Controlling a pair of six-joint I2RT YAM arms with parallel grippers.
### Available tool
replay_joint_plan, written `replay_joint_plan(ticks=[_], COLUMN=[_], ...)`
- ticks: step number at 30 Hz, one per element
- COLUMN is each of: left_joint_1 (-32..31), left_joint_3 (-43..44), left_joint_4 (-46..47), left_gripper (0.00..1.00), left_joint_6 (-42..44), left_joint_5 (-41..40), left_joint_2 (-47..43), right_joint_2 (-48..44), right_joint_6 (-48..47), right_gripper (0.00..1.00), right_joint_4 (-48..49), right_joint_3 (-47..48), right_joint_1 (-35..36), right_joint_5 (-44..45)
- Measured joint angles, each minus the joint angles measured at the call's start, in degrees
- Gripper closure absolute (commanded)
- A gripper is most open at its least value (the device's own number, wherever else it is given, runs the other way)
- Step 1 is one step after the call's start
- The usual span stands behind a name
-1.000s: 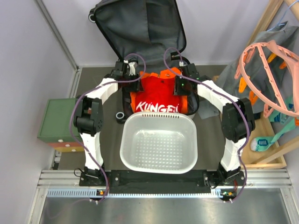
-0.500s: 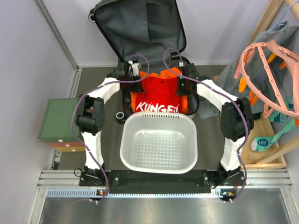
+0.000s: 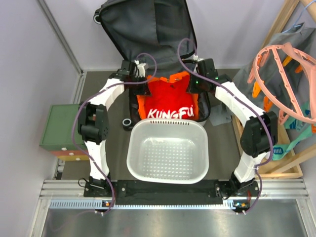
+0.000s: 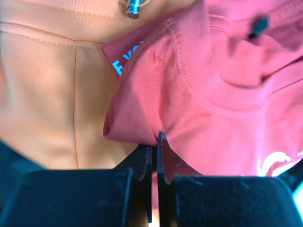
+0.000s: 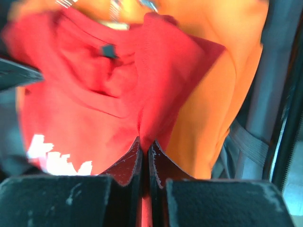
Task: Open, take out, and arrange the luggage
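the left gripper (image 4: pixel 154 144) and right gripper (image 5: pixel 146 146) each pinch a shoulder of the red kungfu t-shirt (image 3: pixel 170 96), above an orange garment (image 4: pixel 47 94) in the open luggage (image 3: pixel 148 29) at the far end of the table (image 3: pixel 117 148), just behind the white perforated basket (image 3: pixel 132 153).

Robot lab test cell, dressed with home props. Lab signs: left arm (image 3: pixel 96 143) and right arm (image 3: pixel 249 143) bolted to aluminium rail (image 3: pixel 64 190) at table edge, purple cables (image 3: pixel 75 123) looping along both, plain white partition walls (image 3: pixel 29 59) boxing in dark tabletop (image 3: pixel 116 163). Home props: open suitcase (image 3: pixel 148 29), red shirt (image 3: pixel 170 98), white basket (image 3: pixel 132 148), green-topped boxes (image 3: pixel 61 126), pink hangers (image 3: pixel 270 49) by wooden rack (image 3: pixel 284 20).
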Motion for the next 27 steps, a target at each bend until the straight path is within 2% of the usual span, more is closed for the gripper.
replay_joint_plan(ticks=[6,18,27], left_joint_1=[0.6,1.3,1.9], left_joint_3=[4.1,11.6,12.0], left_joint_4=[-2.9,-7.9,-13.5], left_gripper=[1.00,1.00,1.00], left_joint_6=[1.0,3.3,6.7], left_joint_5=[0.8,2.4,2.9], left_joint_2=[-3.0,-5.7,-17.0], right_joint_2=[-3.4,-3.7,-11.4], right_joint_6=[-0.5,-1.0,-1.2], right_gripper=[1.00,1.00,1.00], right_joint_4=[-0.8,-4.1,-6.2], right_joint_3=[4.7,9.7,10.7], right_joint_1=[0.2,1.5,9.4], right_joint_5=[-1.0,-1.0,1.8])
